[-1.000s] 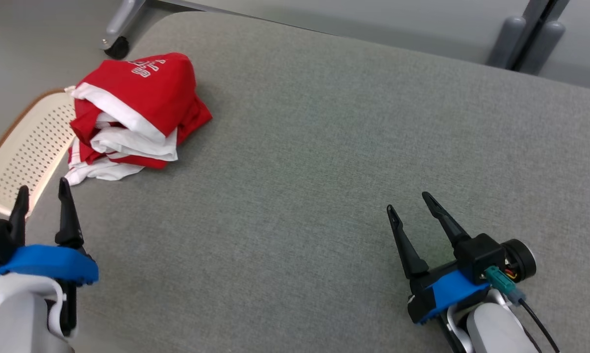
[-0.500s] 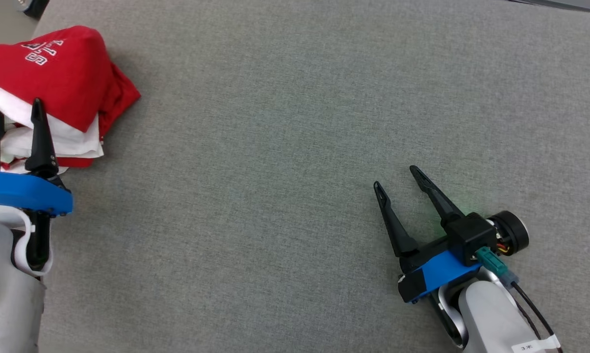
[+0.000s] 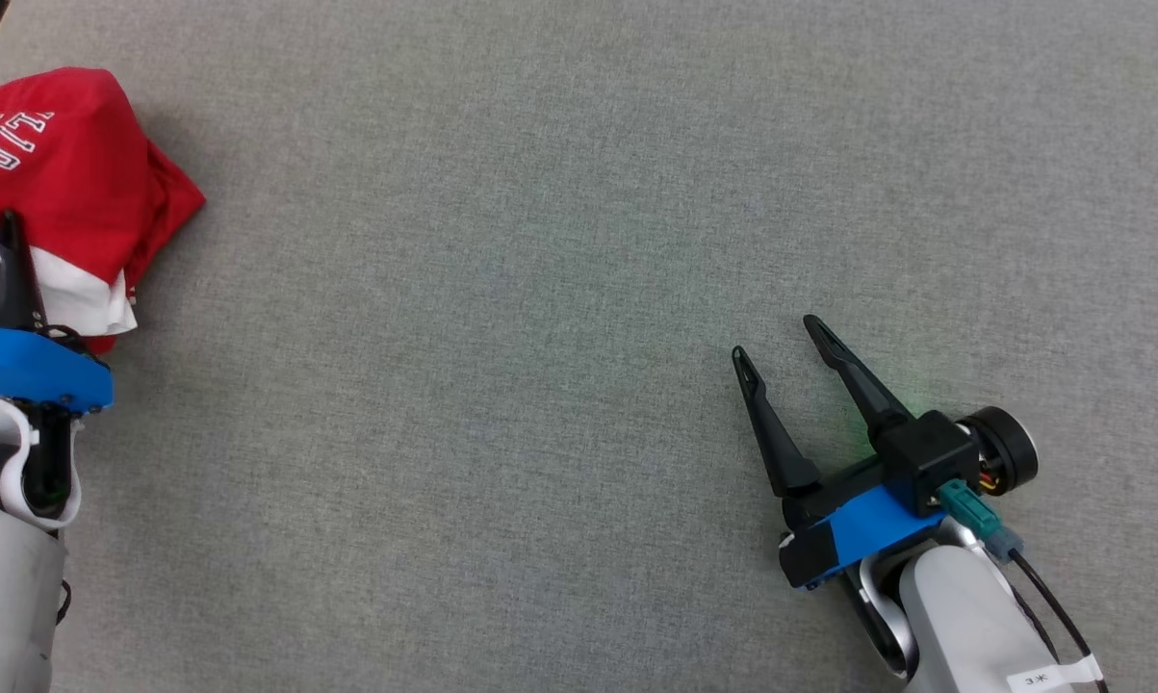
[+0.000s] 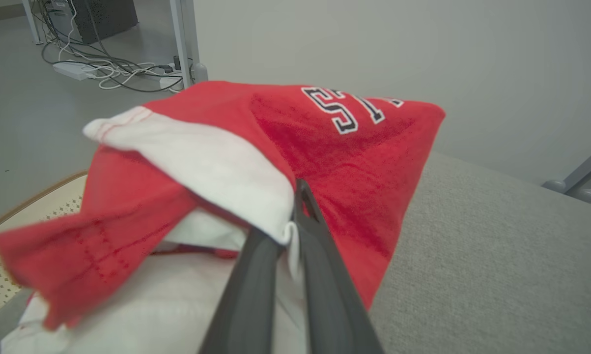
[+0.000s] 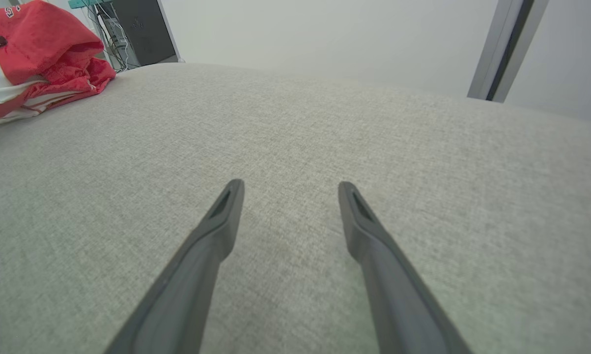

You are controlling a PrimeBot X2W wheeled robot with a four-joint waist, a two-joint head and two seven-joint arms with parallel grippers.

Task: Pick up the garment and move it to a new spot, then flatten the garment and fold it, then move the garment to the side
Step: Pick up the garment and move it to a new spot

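Garment: red-and-white crumpled jersey-cloth garment [image 3: 68, 154], bunched in a heap at far-left end of grey fabric-covered table [image 3: 559, 241]; lettering on top; neither flat nor folded.
L claw: left gripper [image 4: 295, 221] narrow, nipped on a white fold at near side of heap; cloth betw. the fingers in L wrist view.
R claw: right gripper [image 3: 774, 336] wide, nothing betw. the fingers, low over bare table, well apart from garment.
Step in hand: pick-up, 1st part of task; apparently gripped, not visibly lifted, w/ bulk of heap resting on table.
Done: prob. the grasp only.
Left to do: lift + carry to new spot (e.g. open middle of table), spread flat, fold, shift to side, i.e. nearly everything.
Progress: v. early.
Watch: risk of dragging out one fold instead of whole heap w/ such a thin pinch; prob. need for R claw at flattening stage.
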